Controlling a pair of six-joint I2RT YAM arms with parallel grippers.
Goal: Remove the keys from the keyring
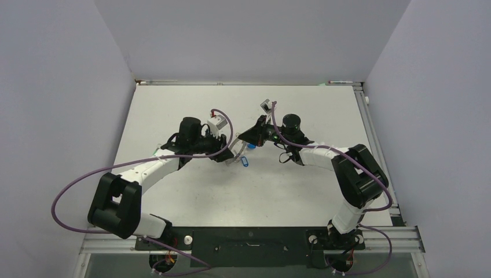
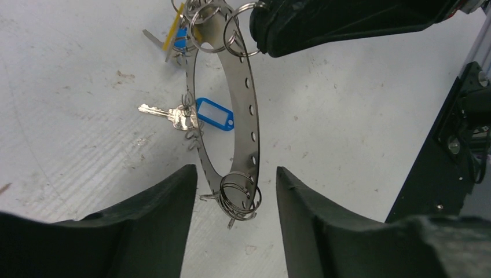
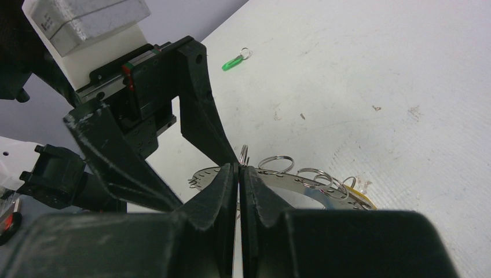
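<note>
The large silver-grey metal keyring (image 2: 251, 116), a thin perforated band bent into an oval loop, is held edge-on between the two arms above the white tabletop (image 2: 87, 87). This lets what is threaded on it dangle where it can be reached.

The right gripper (image 3: 238, 172) has its jaws pressed together at the keyring's far end. They seem to pinch one small wire split ring (image 3: 244, 155), which stands up just above them. I cannot tell whether they also catch the band. That grip looks meant to hold the keyring up for the left gripper to take.

The left gripper (image 2: 236, 171) has its jaws spread, one on each side of the keyring's near end, where a cluster of split rings hangs. Whether either jaw touches the band is unclear. Its position suggests it is there to take the keyring over from the right gripper.

A small silver key (image 2: 165, 113) with a blue oblong plastic tag (image 2: 215, 114) is attached about midway along the keyring's edge. A yellow plastic tag (image 2: 173, 28), with more metal pieces bunched beside it, sits at the keyring's far end, near the right gripper.

A green plastic tag (image 3: 234, 61) with its own small ring lies on the tabletop, well apart from the keyring. At least one piece is therefore off, and I judge that most of the job remains.
</note>
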